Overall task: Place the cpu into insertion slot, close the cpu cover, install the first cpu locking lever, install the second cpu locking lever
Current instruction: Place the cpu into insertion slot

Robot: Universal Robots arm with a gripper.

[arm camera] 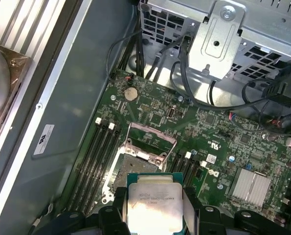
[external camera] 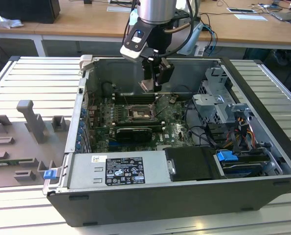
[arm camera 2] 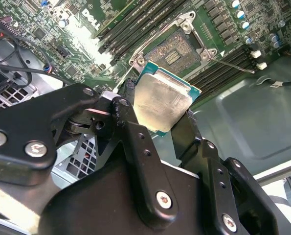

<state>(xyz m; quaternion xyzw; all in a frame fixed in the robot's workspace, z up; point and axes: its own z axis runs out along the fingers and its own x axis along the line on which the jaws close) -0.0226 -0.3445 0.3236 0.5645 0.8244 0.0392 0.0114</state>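
My gripper (external camera: 151,84) hangs inside the open computer case, shut on the cpu (external camera: 147,86), a small square chip with a silvery face. In both wrist views the cpu (arm camera 2: 161,100) (arm camera: 154,205) sits between the two black fingers (arm camera 2: 128,115), held by its edges. It hovers above the insertion slot (arm camera: 134,165) (arm camera 2: 177,49) on the green motherboard, close to it and slightly off to one side. The slot is open and bare. The cpu cover (arm camera: 152,141) stands raised at the slot's edge. A thin locking lever (arm camera 2: 233,65) sticks out beside the slot.
Memory slots (arm camera: 94,156) run along both sides of the socket. A long black expansion card (external camera: 133,133) lies near it. The metal drive cage (external camera: 216,105) with cables is on the exterior view's right, the power supply (external camera: 118,169) at the front. A grey fixture (external camera: 23,137) lies outside the case.
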